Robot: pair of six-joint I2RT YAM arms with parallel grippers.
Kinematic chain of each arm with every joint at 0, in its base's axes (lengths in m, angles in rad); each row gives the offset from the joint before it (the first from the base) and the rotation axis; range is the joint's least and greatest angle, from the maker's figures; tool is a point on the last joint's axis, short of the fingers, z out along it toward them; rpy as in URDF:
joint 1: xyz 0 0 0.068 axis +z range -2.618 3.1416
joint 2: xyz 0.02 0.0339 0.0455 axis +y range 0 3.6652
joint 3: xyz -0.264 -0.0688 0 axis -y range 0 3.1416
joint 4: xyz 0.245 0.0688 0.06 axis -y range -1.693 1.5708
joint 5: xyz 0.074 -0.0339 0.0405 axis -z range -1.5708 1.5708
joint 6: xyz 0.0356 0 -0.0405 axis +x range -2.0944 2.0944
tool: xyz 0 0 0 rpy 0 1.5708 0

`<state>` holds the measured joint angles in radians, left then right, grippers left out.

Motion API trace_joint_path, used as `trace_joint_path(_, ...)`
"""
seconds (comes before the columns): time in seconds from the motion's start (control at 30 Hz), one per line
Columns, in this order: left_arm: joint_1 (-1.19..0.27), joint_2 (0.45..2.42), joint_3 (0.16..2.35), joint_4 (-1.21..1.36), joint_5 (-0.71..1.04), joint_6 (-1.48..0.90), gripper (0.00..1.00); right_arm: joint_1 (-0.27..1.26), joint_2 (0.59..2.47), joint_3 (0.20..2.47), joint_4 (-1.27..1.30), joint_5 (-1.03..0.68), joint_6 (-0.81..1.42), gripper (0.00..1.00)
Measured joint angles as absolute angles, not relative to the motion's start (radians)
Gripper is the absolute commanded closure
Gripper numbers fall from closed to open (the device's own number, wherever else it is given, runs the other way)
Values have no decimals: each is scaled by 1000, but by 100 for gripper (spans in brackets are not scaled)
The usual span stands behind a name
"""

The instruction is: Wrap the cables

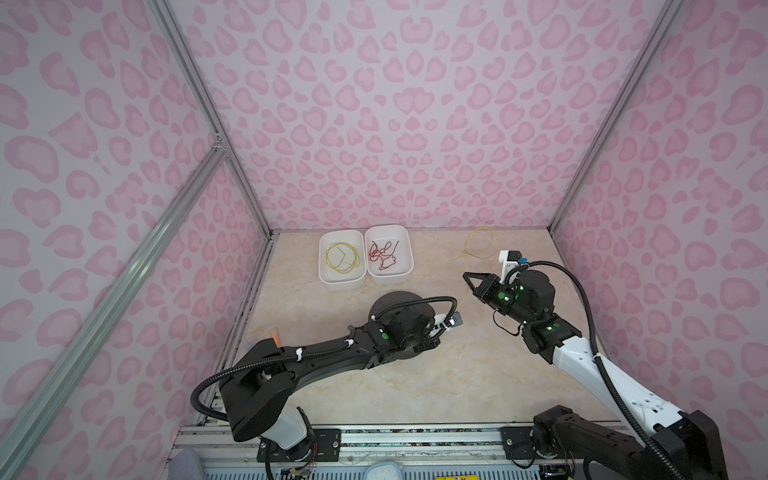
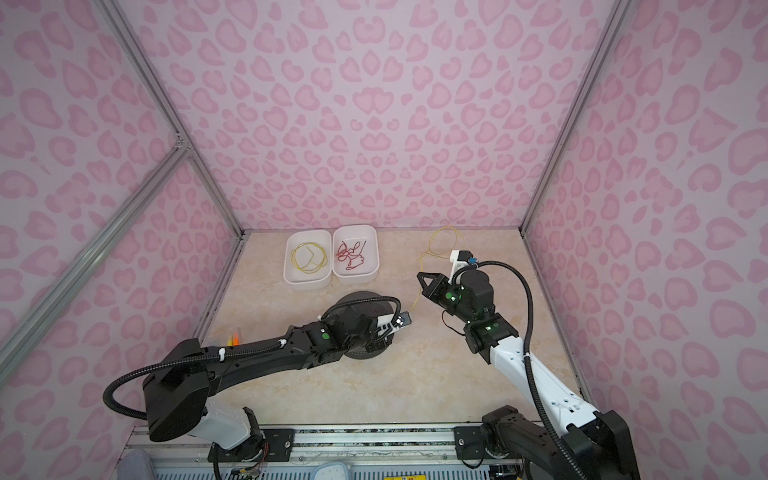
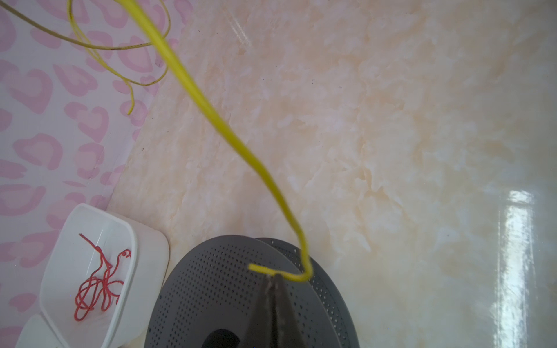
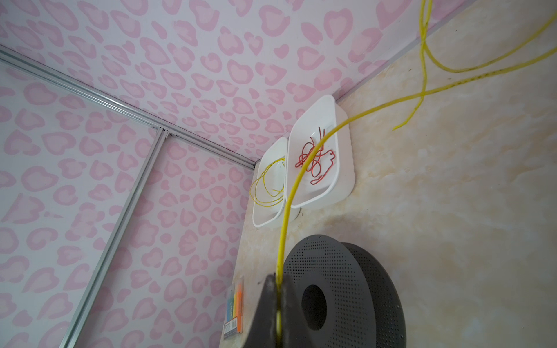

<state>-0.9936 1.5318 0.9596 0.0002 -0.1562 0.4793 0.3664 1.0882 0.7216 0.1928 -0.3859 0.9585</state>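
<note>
Both ends pinched on the same yellow cable (image 3: 211,111). Left gripper (image 3: 272,275) is clamped on it right by the tip, lower centre of its wrist frame, over the grey spool (image 3: 211,289). Right gripper (image 4: 278,280) is clamped further along. The slack loop (image 1: 482,241) sits right of centre in both top views.

Risks, my read:
- Left's bite is tiny, so any tug from the right pulls the end free.
- The loop could kink or snag during winding.
- Nothing seems to pin the spool, so it could slide.
</note>
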Motion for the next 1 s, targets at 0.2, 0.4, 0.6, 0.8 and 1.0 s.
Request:
trace_joint_path(0.2,-982,1487,960,-1,-206,393,52,367,1088,722,192,-368,961,100)
trace_joint_path(0.4,-983,1358,958,-23,-233,340,27,379,1114,724,190,-353,957,100)
trace_joint_path(0.6,-982,1321,1063,-40,-205,287,23,421,1132,725,194,-336,958,100)
trace_joint_path(0.8,-982,1471,1183,-22,-94,198,27,446,1130,726,215,-329,977,100)
trace_joint_path(1.0,-982,1547,1198,-21,-43,129,39,461,1112,725,219,-305,997,100)
